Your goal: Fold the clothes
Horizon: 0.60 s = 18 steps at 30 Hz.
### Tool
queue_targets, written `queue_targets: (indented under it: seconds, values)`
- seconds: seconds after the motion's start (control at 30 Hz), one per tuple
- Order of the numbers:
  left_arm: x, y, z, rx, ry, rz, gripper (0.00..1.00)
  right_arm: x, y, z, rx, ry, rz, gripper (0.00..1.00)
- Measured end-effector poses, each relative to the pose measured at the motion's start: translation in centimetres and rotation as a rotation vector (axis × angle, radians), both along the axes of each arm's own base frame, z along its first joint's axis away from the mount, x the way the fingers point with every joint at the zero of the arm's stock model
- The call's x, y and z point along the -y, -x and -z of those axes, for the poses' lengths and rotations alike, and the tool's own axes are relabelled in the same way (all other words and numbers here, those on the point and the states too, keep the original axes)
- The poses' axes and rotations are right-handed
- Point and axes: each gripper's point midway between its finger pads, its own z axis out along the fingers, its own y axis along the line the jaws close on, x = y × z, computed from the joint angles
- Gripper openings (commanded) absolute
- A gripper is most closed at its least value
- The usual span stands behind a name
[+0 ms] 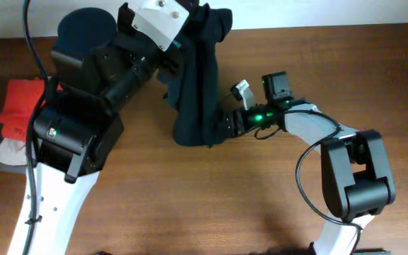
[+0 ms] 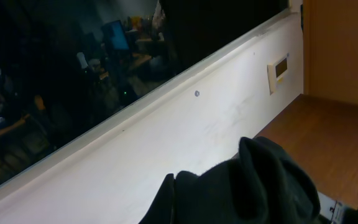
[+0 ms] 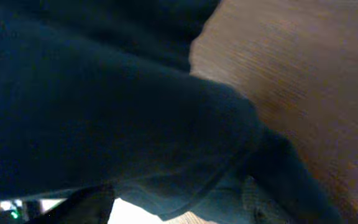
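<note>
Overhead, the clothes hang as a long black strip from the lifted left pincer, pressed together on the top end, down to the surface. The right pincer, its arm stretched low, meets the bottom hem. The left wrist view shows bunched cloth below. In the right wrist view cloth covers much of the frame, so I cannot tell that pincer's state.

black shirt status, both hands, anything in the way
Left hand shut on black shirt, shirt hanging from it. Right hand at its lower edge, grip unclear. Red garment far left, not in the way.
</note>
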Motion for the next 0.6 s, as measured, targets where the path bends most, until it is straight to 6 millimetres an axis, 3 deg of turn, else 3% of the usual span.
queue_targets:
  seconds: [0.07, 0.2, 0.23, 0.3, 0.33, 0.47, 0.6]
  values:
    - [-0.1, 0.2, -0.3, 0.002, 0.001, 0.0, 0.0, -0.9, 0.5, -0.1, 0.001, -0.008, -0.025, 0.32]
    - [-0.4, 0.4, -1.0, 0.015, 0.006, -0.009, 0.0, -1.9, 1.2, -0.4, -0.012, -0.027, -0.05, 0.25]
    - [-0.4, 0.4, -1.1, 0.017, 0.007, -0.012, 0.0, -1.9, 1.2, -0.4, -0.013, -0.031, -0.052, 0.28]
    - [-0.6, 0.4, -1.3, 0.02, 0.008, -0.019, 0.0, -1.9, 1.3, -0.5, -0.024, -0.035, -0.049, 0.69]
    - [-0.6, 0.5, -1.4, 0.022, 0.009, -0.019, 0.0, -1.9, 1.3, -0.4, -0.022, -0.035, -0.05, 0.78]
    - [-0.7, 0.6, -2.0, 0.033, 0.015, -0.023, 0.0, -2.0, 1.4, -0.6, -0.021, -0.043, -0.057, 0.82]
    - [-0.9, 1.0, -3.0, 0.055, 0.025, -0.024, 0.0, -2.4, 1.4, -0.7, -0.01, -0.051, -0.069, 0.75]
